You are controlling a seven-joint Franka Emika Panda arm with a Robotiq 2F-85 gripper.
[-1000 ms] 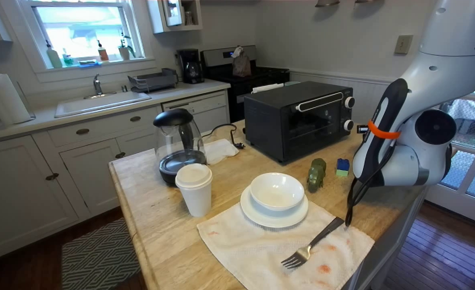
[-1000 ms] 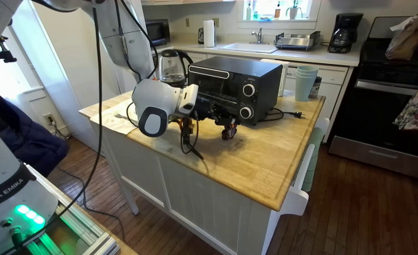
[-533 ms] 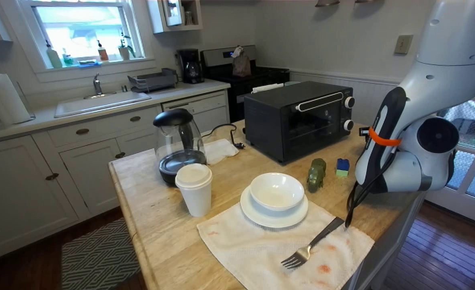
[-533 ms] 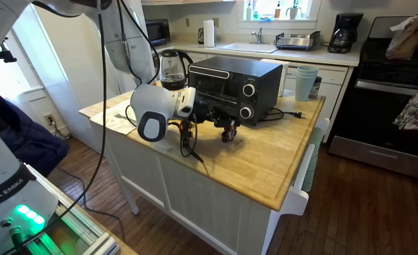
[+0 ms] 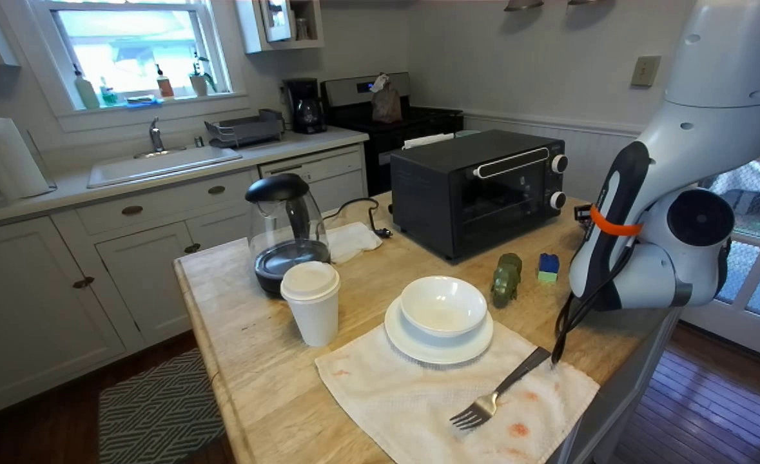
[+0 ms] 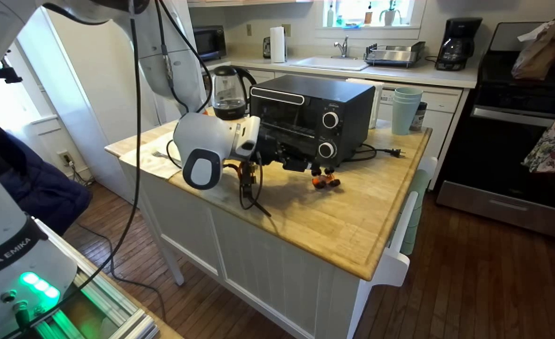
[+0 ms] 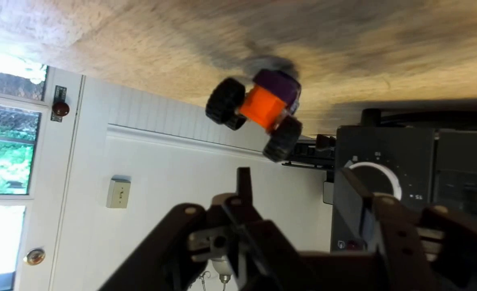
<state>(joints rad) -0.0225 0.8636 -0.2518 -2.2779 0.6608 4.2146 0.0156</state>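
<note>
Ana: Start big: your wooden table [image 6: 352, 221] is the broadest thing here, and your white arm [image 6: 201, 134] reaches in low above it

Ben: Next down in size, you have the black toaster oven [image 6: 308, 113], its knobs [image 6: 330, 119] showing in both exterior views and one dial [image 7: 378, 178] close up in your wrist view

Ana: What about your gripper [image 7: 299, 182]?

Ben: You can see from the wrist that its two fingers [image 7: 244, 184] stand apart, with wall [image 7: 169, 182] and oven showing through the gap, so you hold nothing there

Ana: Then your toy truck [image 6: 323, 180] lies outside the grip, just past the fingertips, in front of the oven's knob end. Whether it touches the wood, you can't tell from these views

Ben: Look at it in your wrist view: tilted and a bit blurred, with a deep purple body part [image 7: 278, 85] on the side nearer the wood

Ana: Beside that, you get a plain, blocky orange panel [image 7: 261, 107], turned toward your wrist camera; the same vivid orange flashes out in an exterior view

Ben: And last, you have the wheels [image 7: 224, 101], black and chunky, the clearest one deeply ridged: one on each side of the orange, a third half hidden behind
</note>
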